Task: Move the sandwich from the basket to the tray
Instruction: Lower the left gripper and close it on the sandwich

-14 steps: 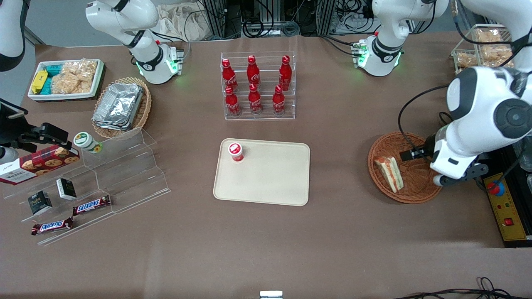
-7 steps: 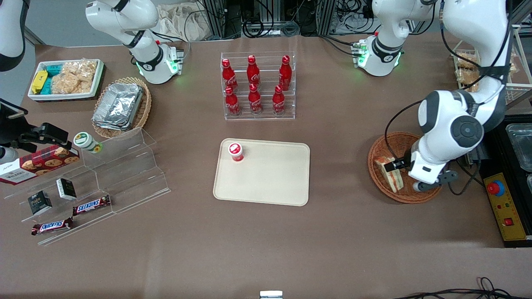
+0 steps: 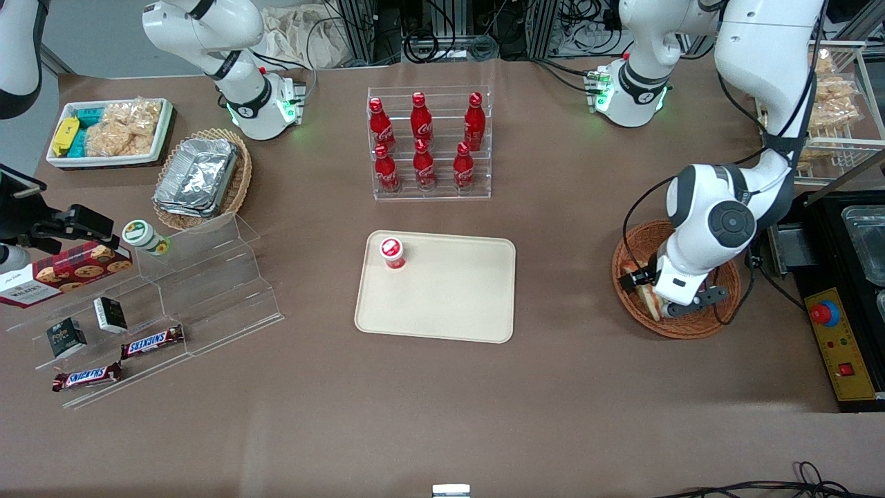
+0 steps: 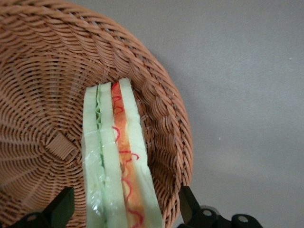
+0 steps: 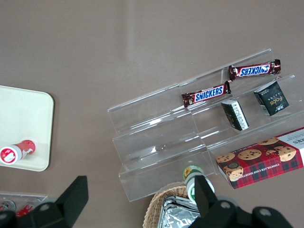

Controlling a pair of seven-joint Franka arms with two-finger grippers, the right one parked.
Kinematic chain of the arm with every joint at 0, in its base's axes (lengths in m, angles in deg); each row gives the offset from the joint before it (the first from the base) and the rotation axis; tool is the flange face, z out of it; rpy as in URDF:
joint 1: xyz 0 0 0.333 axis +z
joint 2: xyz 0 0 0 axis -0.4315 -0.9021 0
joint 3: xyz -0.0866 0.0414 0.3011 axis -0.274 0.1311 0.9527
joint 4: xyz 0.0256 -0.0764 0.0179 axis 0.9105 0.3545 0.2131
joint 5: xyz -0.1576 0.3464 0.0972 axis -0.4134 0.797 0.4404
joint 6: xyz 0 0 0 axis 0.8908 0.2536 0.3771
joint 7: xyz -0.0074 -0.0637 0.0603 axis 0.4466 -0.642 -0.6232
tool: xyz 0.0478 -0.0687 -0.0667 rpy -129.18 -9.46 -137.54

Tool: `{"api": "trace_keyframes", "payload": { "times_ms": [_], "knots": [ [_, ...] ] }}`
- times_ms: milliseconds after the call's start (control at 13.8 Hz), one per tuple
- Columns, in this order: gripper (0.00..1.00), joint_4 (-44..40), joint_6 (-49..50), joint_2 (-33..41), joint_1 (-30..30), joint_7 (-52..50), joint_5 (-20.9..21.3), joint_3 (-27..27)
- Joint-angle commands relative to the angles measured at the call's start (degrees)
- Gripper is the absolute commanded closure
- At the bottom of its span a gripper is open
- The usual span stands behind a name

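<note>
The sandwich (image 3: 647, 301) lies in the reddish-brown woven basket (image 3: 691, 329) toward the working arm's end of the table, mostly hidden under my left arm's hand in the front view. The gripper (image 3: 662, 294) hangs right above it. In the left wrist view the sandwich (image 4: 116, 156) stands on edge against the basket wall (image 4: 38, 95), with green and red-orange layers showing. The gripper (image 4: 123, 209) is open. One finger (image 4: 59, 209) is over the basket floor, the other (image 4: 187, 204) is by the rim, and the sandwich lies between them. The beige tray (image 3: 449, 304) lies at the table's middle.
A small red-capped bottle (image 3: 393, 253) stands on the tray's corner. A clear rack of red cola bottles (image 3: 429, 142) stands farther from the front camera than the tray. A yellow control box with a red button (image 3: 826, 312) sits beside the basket. A stepped acrylic shelf (image 3: 207, 290) lies toward the parked arm's end.
The gripper has come down over the basket and now covers most of the sandwich. The sandwich has not moved.
</note>
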Motion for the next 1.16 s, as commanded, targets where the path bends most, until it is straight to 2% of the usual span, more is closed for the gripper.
{"api": "trace_keyframes", "payload": {
  "times_ms": [0,73,218,291,364,655,1091],
  "knots": [
    [0.08,1.0,-1.3,0.1,-0.7,-0.9,0.6,0.4],
    [0.20,1.0,-1.3,0.1,-0.7,-0.8,0.6,0.4],
    [0.50,0.8,-1.2,0.1,-0.7,-0.7,0.6,0.4],
    [0.61,0.7,-1.2,0.2,-0.7,-0.6,0.6,0.4],
    [0.67,0.6,-0.9,0.3,-0.7,-0.5,0.6,0.4],
    [0.68,-1.2,3.1,3.4,-0.7,-0.2,0.7,0.3],
    [0.67,-13.6,26.5,10.7,-2.9,0.0,2.1,0.2]
  ]
}}
